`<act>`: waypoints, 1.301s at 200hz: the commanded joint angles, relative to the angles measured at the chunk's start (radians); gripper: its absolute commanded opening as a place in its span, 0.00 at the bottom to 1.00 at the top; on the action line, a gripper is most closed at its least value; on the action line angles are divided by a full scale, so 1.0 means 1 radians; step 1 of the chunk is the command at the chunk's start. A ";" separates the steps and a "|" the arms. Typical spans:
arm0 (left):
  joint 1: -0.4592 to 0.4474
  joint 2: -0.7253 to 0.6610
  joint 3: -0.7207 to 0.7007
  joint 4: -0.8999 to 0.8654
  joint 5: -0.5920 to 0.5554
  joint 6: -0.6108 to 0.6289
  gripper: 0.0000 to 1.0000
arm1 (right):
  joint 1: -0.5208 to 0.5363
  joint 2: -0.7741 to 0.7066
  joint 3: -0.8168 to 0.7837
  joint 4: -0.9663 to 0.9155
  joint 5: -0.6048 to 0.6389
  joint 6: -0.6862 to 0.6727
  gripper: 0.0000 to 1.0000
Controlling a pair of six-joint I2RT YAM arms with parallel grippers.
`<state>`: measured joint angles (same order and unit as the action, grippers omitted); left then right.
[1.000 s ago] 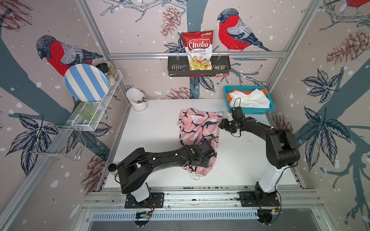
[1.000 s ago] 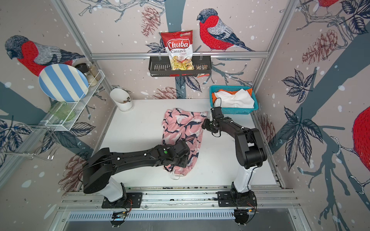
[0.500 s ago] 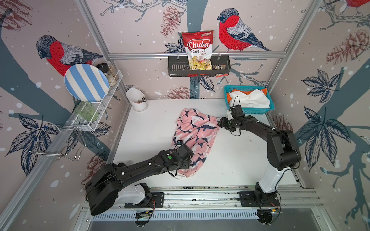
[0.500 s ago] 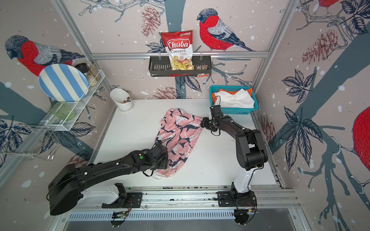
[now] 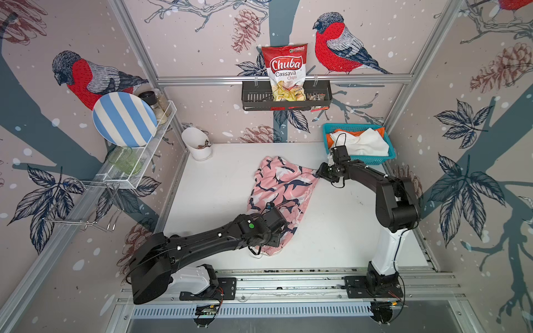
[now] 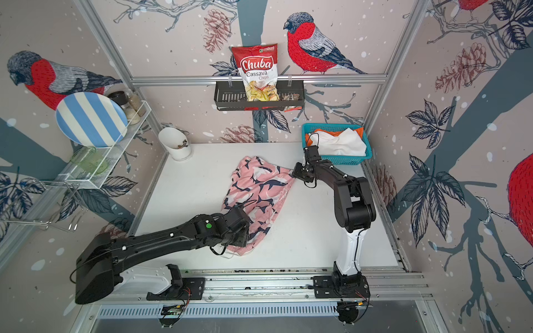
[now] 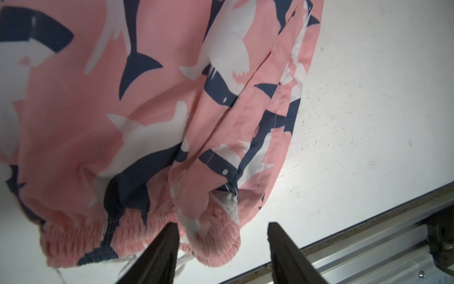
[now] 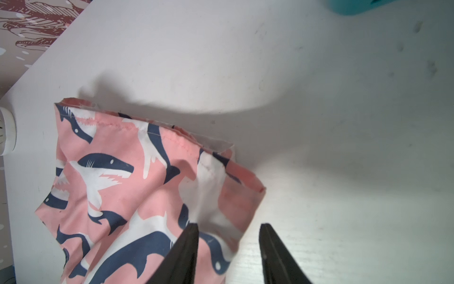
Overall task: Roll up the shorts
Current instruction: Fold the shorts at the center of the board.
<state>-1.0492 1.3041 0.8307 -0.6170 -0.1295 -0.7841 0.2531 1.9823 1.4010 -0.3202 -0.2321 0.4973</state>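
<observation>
Bird-print walls, white tabletop, perhaps scuffed.

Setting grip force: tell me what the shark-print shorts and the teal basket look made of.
Shark-print shorts: thin woven cloth, matte, perhaps polyester or cotton; it creases softly, with stitched hems and gathered elastic waist. Teal basket: apparently moulded plastic, slightly glossy, with stiff perforated walls.

Bare table left of pink shorts; basket blocks far right corner

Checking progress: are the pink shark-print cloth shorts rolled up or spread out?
Spread out: the pink shark-print shorts lie flat on the white table, waistband and leg hem at opposite ends.
</observation>
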 commanded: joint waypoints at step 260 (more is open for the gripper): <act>-0.064 -0.139 -0.056 -0.095 0.021 0.097 0.00 | -0.022 0.250 0.269 0.013 -0.149 0.061 0.00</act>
<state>-1.1065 1.1313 0.7719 -0.6575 -0.1318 -0.7010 0.2295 2.2616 1.7260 -0.3405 -0.4488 0.5507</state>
